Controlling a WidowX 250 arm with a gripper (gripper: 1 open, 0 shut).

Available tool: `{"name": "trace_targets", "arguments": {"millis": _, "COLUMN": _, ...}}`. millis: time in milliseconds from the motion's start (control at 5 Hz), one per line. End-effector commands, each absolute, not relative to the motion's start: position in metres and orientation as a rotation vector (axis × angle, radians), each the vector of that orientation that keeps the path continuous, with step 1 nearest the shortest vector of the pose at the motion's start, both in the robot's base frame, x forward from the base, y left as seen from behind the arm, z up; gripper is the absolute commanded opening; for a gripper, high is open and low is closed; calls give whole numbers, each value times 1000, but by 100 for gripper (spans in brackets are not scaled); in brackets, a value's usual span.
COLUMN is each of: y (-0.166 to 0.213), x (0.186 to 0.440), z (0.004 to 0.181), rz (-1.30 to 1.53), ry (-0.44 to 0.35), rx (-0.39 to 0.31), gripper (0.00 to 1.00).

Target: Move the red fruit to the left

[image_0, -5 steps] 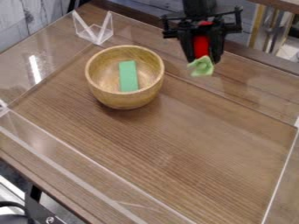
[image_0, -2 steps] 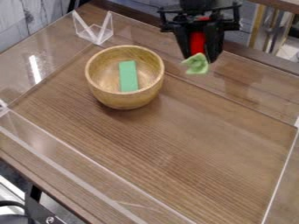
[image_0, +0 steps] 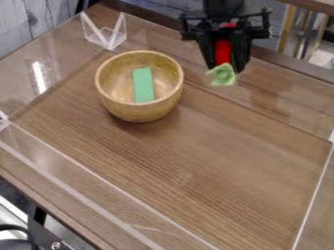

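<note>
The red fruit (image_0: 225, 52) hangs in the air at the back right of the table, a glossy red toy with its green leafy cap (image_0: 225, 74) pointing down. My black gripper (image_0: 225, 45) is shut on the fruit from above, one finger on each side of it. The fruit is clear of the wooden table (image_0: 196, 156) and sits to the right of the wooden bowl (image_0: 140, 87).
The wooden bowl holds a flat green block (image_0: 143, 84). A clear folded plastic stand (image_0: 104, 32) sits at the back left. Low clear walls (image_0: 313, 200) border the table. A chair leg (image_0: 298, 37) shows behind the back edge.
The gripper and the fruit shifted slightly, a little up and left and then back; the bowl and block have not moved.
</note>
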State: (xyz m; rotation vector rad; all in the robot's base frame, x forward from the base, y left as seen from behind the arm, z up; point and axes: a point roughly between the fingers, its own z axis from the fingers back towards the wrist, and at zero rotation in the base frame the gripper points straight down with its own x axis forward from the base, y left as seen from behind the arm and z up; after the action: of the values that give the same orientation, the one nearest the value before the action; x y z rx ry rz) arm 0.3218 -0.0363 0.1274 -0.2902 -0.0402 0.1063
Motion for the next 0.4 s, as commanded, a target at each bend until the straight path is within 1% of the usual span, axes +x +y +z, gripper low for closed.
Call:
{"name": "trace_targets", "arguments": {"millis": 0, "y": -38, "x": 338, "z": 142, "rz": 135, "ry": -114, "rx": -283, "gripper": 0}}
{"name": "trace_targets", "arguments": {"millis": 200, "y": -43, "x": 331, "z": 136, "rz": 122, "ry": -113, "rx": -281, "gripper": 0}}
